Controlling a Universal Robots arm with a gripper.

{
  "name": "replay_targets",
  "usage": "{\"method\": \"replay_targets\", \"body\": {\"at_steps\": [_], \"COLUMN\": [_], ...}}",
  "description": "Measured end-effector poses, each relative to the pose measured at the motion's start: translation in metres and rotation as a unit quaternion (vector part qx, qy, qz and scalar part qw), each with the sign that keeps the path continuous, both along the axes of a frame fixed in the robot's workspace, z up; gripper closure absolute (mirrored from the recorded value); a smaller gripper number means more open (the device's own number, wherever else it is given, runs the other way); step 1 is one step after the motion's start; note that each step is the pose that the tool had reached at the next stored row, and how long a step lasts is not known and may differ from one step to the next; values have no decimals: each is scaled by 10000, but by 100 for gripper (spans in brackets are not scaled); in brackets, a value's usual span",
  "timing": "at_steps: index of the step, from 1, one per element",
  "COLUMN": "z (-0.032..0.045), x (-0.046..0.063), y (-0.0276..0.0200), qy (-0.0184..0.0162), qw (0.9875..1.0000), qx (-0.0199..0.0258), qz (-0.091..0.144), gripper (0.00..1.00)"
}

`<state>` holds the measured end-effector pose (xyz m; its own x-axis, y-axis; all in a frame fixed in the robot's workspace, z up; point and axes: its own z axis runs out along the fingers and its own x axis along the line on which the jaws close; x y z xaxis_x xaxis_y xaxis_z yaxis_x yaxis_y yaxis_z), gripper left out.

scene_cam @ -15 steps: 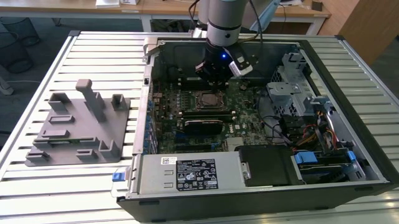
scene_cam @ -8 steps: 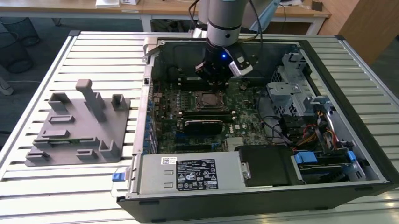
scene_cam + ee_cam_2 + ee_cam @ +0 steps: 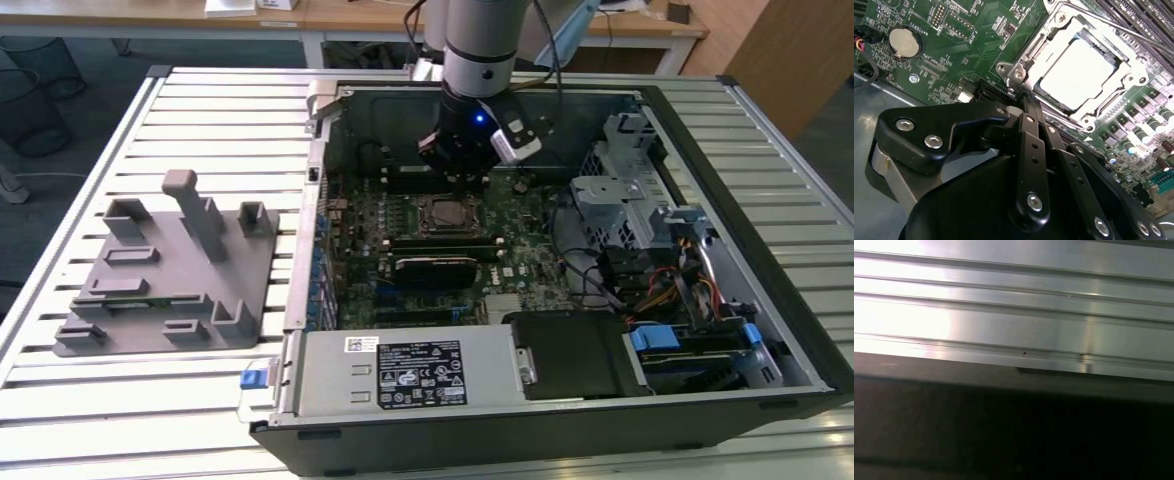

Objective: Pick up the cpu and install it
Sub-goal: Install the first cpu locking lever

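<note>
— Inside the socket point(image 3: 1081, 75), what's there?
— The cpu point(image 3: 1079, 70): flat, square, pale silver top, dark thin rim, sitting in the metal frame on the green board point(image 3: 974, 35).
— And the gripper point(image 3: 1026, 97)?
— Just beside the socket, fingers pressed together, holding nothing.

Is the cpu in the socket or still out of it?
In: the pale silver square cpu lies flat inside the metal socket frame.
</note>
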<state>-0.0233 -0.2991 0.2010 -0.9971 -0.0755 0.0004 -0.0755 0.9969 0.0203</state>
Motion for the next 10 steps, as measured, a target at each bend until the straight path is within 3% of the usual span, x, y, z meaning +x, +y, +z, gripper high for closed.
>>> {"method": "replay_targets", "body": {"at_steps": [6,10], "z": [-24,-49], "x": [4,12], "y": [-2,0], "qy": [6,9], "qw": [10000,10000], "qx": [-65,-75], "qz": [0,0], "gripper": [89,89]}}
